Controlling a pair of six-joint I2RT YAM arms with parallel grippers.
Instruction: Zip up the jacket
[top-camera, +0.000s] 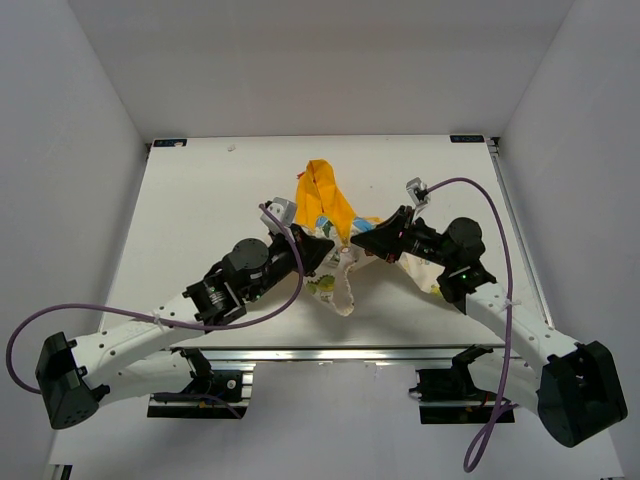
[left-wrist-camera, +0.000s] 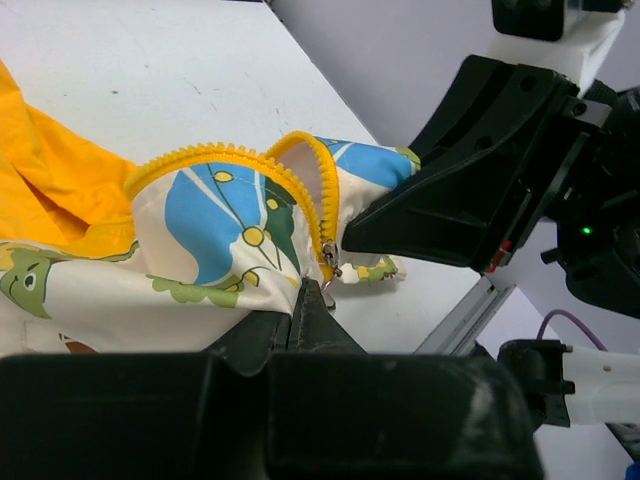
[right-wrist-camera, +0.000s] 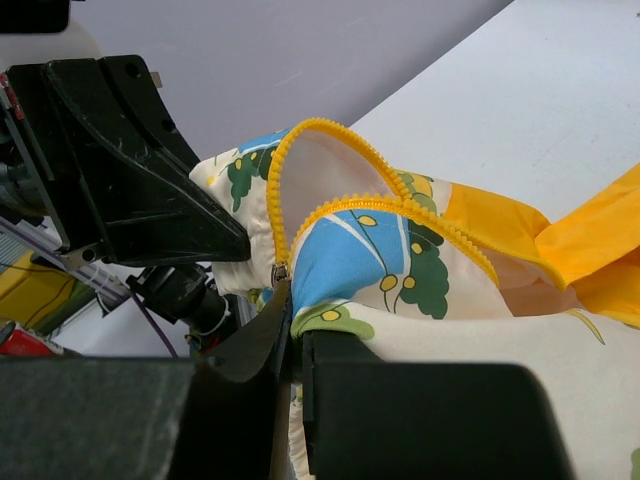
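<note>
1. The jacket (top-camera: 335, 215) is bunched at the middle of the table (top-camera: 200, 200), with its hood (top-camera: 320, 185) toward the far edge. The yellow zipper (left-wrist-camera: 300, 185) is seen parted in a loop.
2. The left gripper (left-wrist-camera: 310, 305) is clamped on the jacket's hem, just below the zipper slider (left-wrist-camera: 328, 268).
3. The right gripper (right-wrist-camera: 290, 325) is pinched narrow on fabric beside the zipper slider, opposite the left gripper.

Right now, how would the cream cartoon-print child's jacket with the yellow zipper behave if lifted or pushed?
Probably floppy: the jacket bunches in folds between the left gripper and right gripper, and its yellow zipper arches loosely. Likely light: fingertip pinches seem to hold its hem up. Pushed, it would probably crumple rather than slide whole.
</note>
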